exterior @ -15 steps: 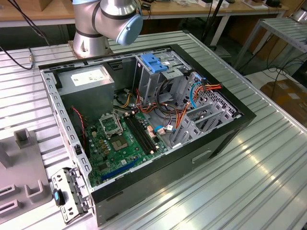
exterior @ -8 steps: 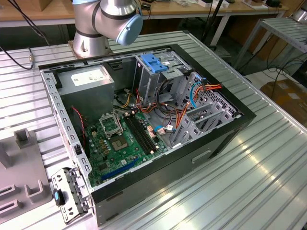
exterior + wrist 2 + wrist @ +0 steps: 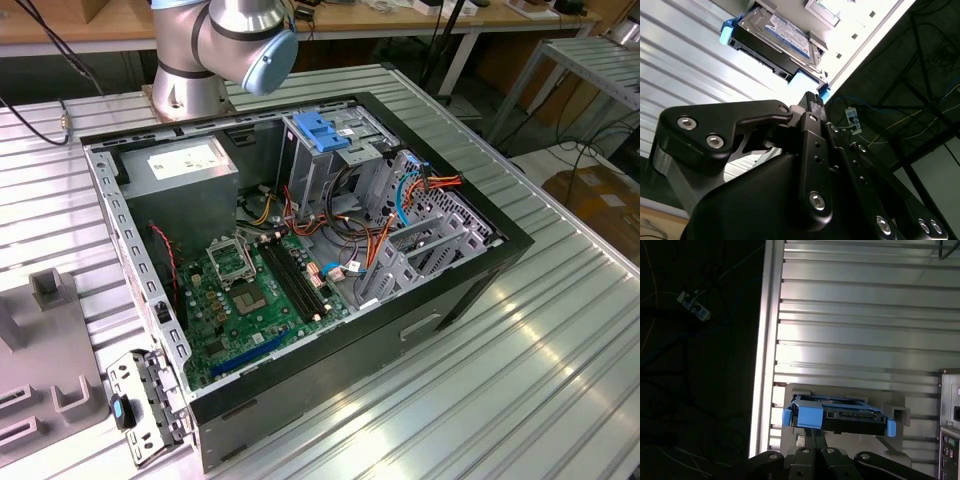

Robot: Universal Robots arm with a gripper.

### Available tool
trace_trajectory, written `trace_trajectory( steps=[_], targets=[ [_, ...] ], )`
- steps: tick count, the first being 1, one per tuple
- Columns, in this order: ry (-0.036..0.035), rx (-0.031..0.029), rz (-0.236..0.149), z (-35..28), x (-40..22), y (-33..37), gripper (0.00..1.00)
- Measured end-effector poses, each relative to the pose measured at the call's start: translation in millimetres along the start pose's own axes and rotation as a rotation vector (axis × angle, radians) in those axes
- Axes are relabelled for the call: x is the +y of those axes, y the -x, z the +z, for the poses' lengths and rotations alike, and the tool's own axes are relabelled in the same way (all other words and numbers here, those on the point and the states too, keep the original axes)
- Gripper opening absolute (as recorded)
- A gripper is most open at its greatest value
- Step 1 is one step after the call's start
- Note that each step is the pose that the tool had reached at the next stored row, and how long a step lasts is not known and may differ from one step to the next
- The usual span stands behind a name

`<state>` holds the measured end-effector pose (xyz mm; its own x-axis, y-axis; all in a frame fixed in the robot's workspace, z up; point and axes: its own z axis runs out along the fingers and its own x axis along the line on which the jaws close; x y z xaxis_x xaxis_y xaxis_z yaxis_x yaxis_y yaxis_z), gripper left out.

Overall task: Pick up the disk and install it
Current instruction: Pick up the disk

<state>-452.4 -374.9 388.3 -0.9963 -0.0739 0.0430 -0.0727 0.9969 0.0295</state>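
The tool (image 3: 812, 96) is drawn shut, its two black fingers pressed together with no gap between the ribbed tips, and it has nothing in its grip. In both wrist views the tips point at the disk (image 3: 840, 415) and come close to its near end. Whether they touch it I cannot tell.

The disk stands on its long edge in a grey holder (image 3: 898, 413) on the ribbed metal desk (image 3: 865, 315), near the desk's edge. Its dark body with a silver side is framed by bright blue rails and end tabs. In the first wrist view a corner of the computer case (image 3: 950, 435) stands just beside the holder. Beyond the desk's edge is dark floor with loose cables (image 3: 692, 307).

In the exterior view the case lies open on the desk with the green motherboard (image 3: 250, 300) facing up. A grey power supply (image 3: 185, 170) sits at the far left corner. A tall metal cage (image 3: 320, 175) topped with a light-blue latch plate (image 3: 322, 132) stands at the far side, and orange and red wires (image 3: 380, 240) run to its right. The arm's base (image 3: 225, 45) rises behind the case. Grey fixtures (image 3: 50, 290) stand on the desk at the exterior view's left.
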Motion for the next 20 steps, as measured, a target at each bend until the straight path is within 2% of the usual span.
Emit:
trace_trajectory(
  steps=[11, 14, 17, 20],
  targets=[
    [-0.0037, 0.0026, -0.086, 0.0, 0.0, 0.0, 0.11],
    [-0.0063, 0.0043, -0.146, 0.0, 0.0, 0.0, 0.11],
    [-0.0108, 0.0073, -0.251, 0.0, 0.0, 0.0, 0.11],
    [-0.0128, 0.0088, -0.297, 0.0, 0.0, 0.0, 0.11]
  ],
)
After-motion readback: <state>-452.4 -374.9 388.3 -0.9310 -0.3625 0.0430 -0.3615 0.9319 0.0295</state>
